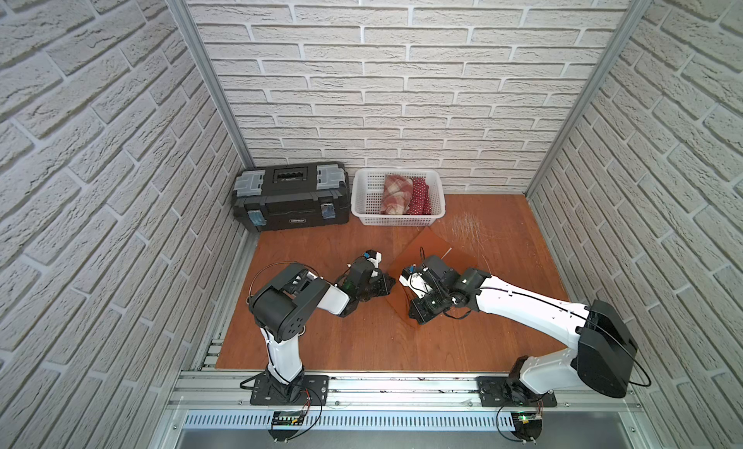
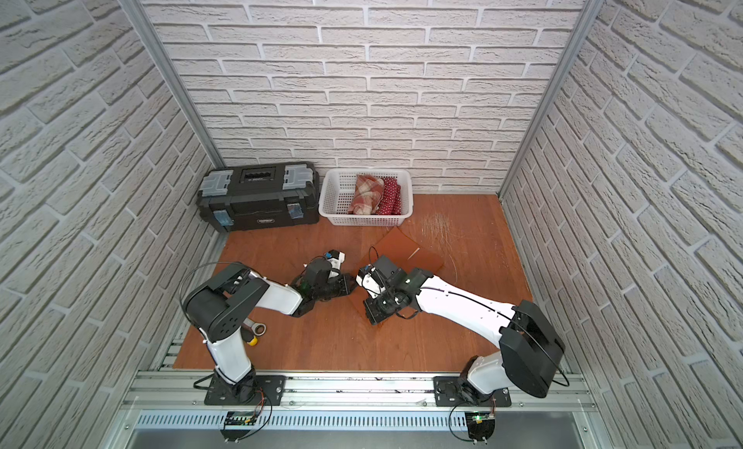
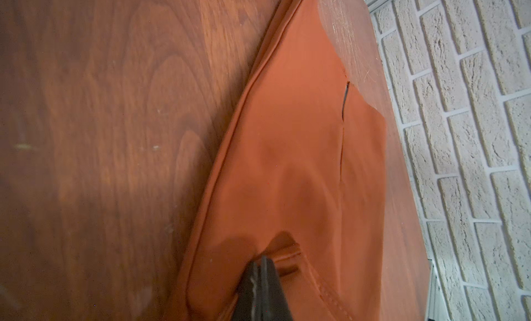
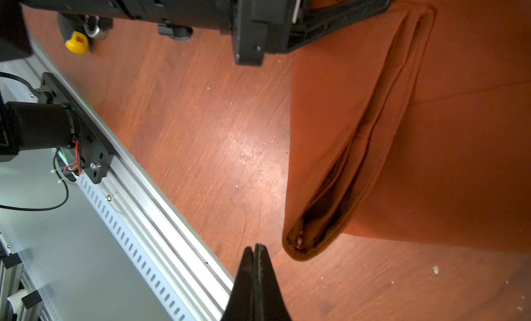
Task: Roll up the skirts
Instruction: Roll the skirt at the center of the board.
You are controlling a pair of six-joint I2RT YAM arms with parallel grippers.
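Both top views come through bright and evenly lit from overhead, with the brick walls (image 1: pixel 100 186) bowing at the frame edges. The arms (image 1: pixel 522 306) cast only soft shadows on the bench (image 1: pixel 362 338). My right wrist view shows pale glare mid-bench, a dark shadow inside the fold of the rust-orange skirt (image 4: pixel 459 161), and the right end effector (image 4: pixel 255 249) blurred. The left wrist view is dimmer, its wood soft.

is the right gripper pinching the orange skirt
No, the right gripper is shut on nothing, its tips just off the folded edge of the orange skirt.
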